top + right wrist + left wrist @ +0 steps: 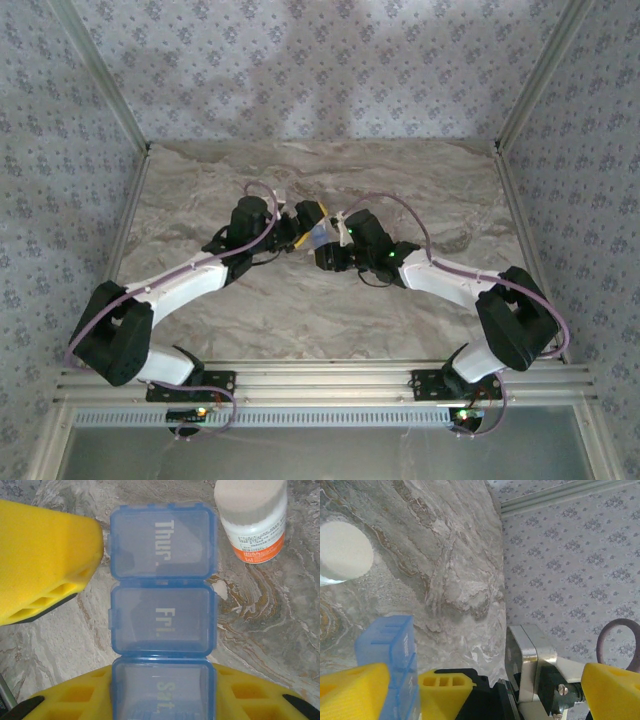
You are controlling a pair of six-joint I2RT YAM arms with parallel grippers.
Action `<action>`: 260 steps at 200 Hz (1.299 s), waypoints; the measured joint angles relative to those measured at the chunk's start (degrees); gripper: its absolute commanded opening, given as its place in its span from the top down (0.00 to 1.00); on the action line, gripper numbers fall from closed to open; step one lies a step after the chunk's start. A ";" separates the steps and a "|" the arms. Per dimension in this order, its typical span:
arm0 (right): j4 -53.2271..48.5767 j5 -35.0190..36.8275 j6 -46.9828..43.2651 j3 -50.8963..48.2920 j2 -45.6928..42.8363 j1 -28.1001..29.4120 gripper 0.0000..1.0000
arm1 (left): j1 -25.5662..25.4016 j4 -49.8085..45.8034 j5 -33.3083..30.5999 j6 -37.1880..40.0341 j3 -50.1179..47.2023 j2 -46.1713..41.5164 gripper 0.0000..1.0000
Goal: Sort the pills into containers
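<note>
Right gripper [162,682] pinches the blue pill box [162,615] at its Sat. end, one finger on each side. I read the lids [162,542] Thur., Fri. and Sat., all closed. Left gripper [305,226] is spread, one finger [45,560] just beside Thur. The white-and-orange bottle [252,522] stands near that end, on the marble table [400,310].

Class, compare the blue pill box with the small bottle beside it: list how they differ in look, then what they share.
The pill box is translucent blue; the bottle is white with an orange band. The pill box is a flat rectangular strip; the bottle is a round cylinder. Both are closed.
</note>
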 measured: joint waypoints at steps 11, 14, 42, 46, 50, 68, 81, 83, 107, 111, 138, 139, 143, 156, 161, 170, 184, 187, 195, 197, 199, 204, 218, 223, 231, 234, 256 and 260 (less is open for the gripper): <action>0.07 0.00 0.00 0.00 0.00 0.11 0.58 | -0.13 0.02 0.00 0.00 0.00 0.00 0.02; 0.07 0.00 0.00 0.00 0.00 0.11 0.58 | -0.13 0.02 0.00 -0.02 0.00 0.00 0.02; 0.07 0.00 0.17 0.00 0.00 0.22 0.58 | -0.15 0.02 -0.02 0.00 0.00 0.00 0.02; 0.07 0.00 0.20 0.00 0.02 0.22 0.58 | -0.15 0.02 -0.02 0.00 0.00 0.00 0.02; 0.07 0.00 0.20 0.00 0.02 0.22 0.58 | -0.15 0.02 -0.04 0.00 0.00 0.00 0.02; 0.07 0.00 0.22 0.00 0.02 0.22 0.58 | -0.35 0.02 -0.22 0.02 0.00 0.00 0.02; 0.07 0.00 0.22 0.00 0.02 0.22 0.58 | -0.37 -0.04 -0.48 0.02 0.00 0.00 0.02; 0.07 0.00 0.22 0.00 0.02 0.22 0.58 | -0.35 -0.07 -0.50 0.04 0.00 0.00 0.02; 0.07 0.00 0.22 0.00 0.02 0.22 0.58 | -0.37 -0.98 -1.64 0.24 0.00 0.00 0.02; 0.07 0.00 0.24 0.00 0.02 0.22 0.58 | -0.37 -1.22 -1.88 0.26 0.00 0.00 0.02; 0.09 0.00 0.44 0.00 0.02 0.22 0.58 | -0.42 -2.01 -2.84 0.52 0.00 0.00 0.02; 0.09 0.00 0.44 0.00 0.02 0.22 0.58 | -0.42 -2.01 -2.84 0.52 0.00 0.00 0.02; 0.11 0.00 0.46 0.00 0.02 0.22 0.58 | -0.46 -2.05 -2.86 0.57 0.00 0.00 0.02; 0.13 0.00 0.59 0.00 0.02 0.22 0.58 | -0.46 -2.05 -2.86 0.66 0.00 0.00 0.02; 0.17 -0.02 0.59 0.00 0.02 0.22 0.58 | -0.46 -2.05 -2.86 0.66 0.00 0.00 0.02; 0.31 -0.02 0.61 0.00 0.02 0.26 0.58 | -0.46 -2.05 -2.89 0.66 0.00 0.04 0.02; 0.46 -0.13 0.61 0.00 0.07 0.37 0.58 | -0.48 -2.01 -2.86 0.68 0.15 0.37 0.02; 0.46 -0.11 0.63 0.00 0.11 0.37 0.58 | -0.48 -2.01 -2.86 0.66 0.15 0.46 0.02; 0.46 -0.13 0.63 0.00 0.17 0.39 0.58 | -0.48 -2.01 -2.86 0.66 0.22 0.70 0.02; 0.46 -0.11 0.66 0.00 0.22 0.37 0.58 | -0.48 -1.99 -2.86 0.66 0.24 0.76 0.02; 0.46 -0.11 0.66 0.00 0.28 0.37 0.58 | -0.48 -2.01 -2.86 0.66 0.26 0.81 0.02; 0.46 -0.11 0.68 0.00 0.35 0.37 0.58 | -0.48 -1.99 -2.86 0.66 0.26 0.92 0.02; 0.46 -0.09 0.87 0.00 0.50 0.42 0.58 | -0.52 -1.99 -2.86 0.66 0.26 1.09 0.02; 0.46 -0.11 0.90 0.00 0.55 0.42 0.58 | -0.52 -1.99 -2.86 0.66 0.26 1.11 0.02; 0.46 -0.09 0.96 0.00 0.61 0.44 0.58 | -0.52 -1.99 -2.89 0.66 0.28 1.11 0.02; 0.46 -0.11 0.98 0.00 0.61 0.44 0.58 | -0.52 -2.01 -2.89 0.66 0.31 1.11 0.02; 0.48 -0.04 1.03 0.00 0.66 0.48 0.58 | -0.70 -2.01 -3.04 0.66 0.37 1.11 0.02; 0.48 -0.04 1.03 0.00 0.66 0.48 0.58 | -0.72 -2.01 -3.04 0.66 0.37 1.11 0.02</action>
